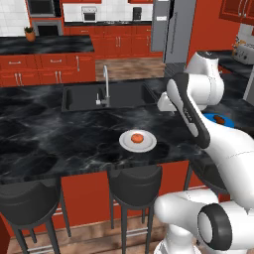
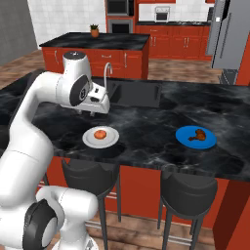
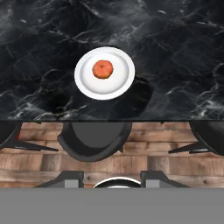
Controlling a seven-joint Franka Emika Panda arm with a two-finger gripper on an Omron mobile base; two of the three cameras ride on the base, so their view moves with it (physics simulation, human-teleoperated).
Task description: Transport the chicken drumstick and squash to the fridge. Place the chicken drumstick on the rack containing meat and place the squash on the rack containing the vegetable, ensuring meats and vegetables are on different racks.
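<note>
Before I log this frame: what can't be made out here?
- Fridge racks: right base view, doors closed, top cut off.
- Blue plate under the chicken drumstick: left base view, partly behind the arm.
- Hand jaws: right base view, too small to judge.

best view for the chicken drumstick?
Right base view: the chicken drumstick lies unobstructed on its blue plate on the counter. In the left base view the arm covers only part of the plate; the drumstick shows too, but small.
</note>
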